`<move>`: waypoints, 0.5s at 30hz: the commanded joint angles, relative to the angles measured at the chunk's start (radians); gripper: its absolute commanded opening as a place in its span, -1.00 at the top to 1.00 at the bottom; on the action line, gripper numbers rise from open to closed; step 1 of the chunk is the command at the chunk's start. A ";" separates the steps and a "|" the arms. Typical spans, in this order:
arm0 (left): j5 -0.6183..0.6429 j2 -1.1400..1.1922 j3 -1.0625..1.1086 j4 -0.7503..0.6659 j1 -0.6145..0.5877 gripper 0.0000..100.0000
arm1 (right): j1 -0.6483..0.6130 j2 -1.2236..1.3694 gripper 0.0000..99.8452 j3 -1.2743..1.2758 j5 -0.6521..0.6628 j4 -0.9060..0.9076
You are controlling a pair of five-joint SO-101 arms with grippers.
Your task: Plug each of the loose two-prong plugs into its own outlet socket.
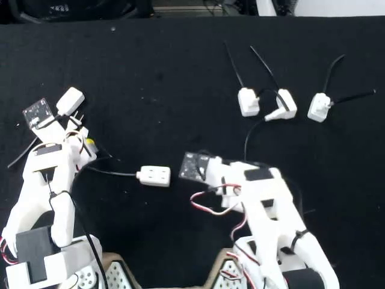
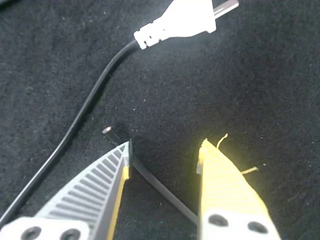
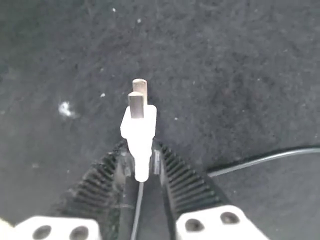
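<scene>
- Grip comes first: the right gripper (image 3: 140,159) pinches the rear end of a white plug (image 3: 140,127). Both fingers (image 3: 102,175) press on its body, and the two prongs point straight out past the fingertips.
- To do this step well, I judge the prongs should be lined up level with the slots of the socket block (image 1: 153,175), which lies centre-left in the high view. They should then go straight in without twisting.
- The hold sits far back on the plug, so it may tip under pressure; a slow, square push seems safest.
- The socket block lies loose on the black cloth (image 1: 180,72) and looks light, so it will likely slide unless something braces it.
- The left gripper (image 2: 165,150) has its fingers spread and holds nothing. A thin black wire (image 2: 160,187) crosses the gap between them, close against one finger.
- A second plug (image 2: 180,20) lies well beyond those fingertips and apart from them. Its black cord (image 2: 85,107) trails back past the grey finger.
- Three more white pieces (image 1: 283,105) with black cords lie at the upper right of the high view; I cannot tell whether they are plugs or sockets.
</scene>
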 commanded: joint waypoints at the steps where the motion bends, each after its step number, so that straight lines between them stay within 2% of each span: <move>1: 0.003 -0.028 -0.004 -0.015 0.010 0.55 | -0.038 -0.038 0.67 0.002 -0.078 -0.031; 4: 0.003 -0.028 -0.004 -0.015 0.008 0.55 | -0.063 -0.038 0.63 -0.007 -0.104 -0.035; 12: 0.003 -0.028 -0.004 -0.014 0.008 0.55 | -0.115 -0.039 0.98 -0.005 -0.103 -0.038; 15: 0.003 -0.028 -0.004 -0.014 0.008 0.55 | -0.109 -0.039 0.97 -0.004 -0.101 -0.032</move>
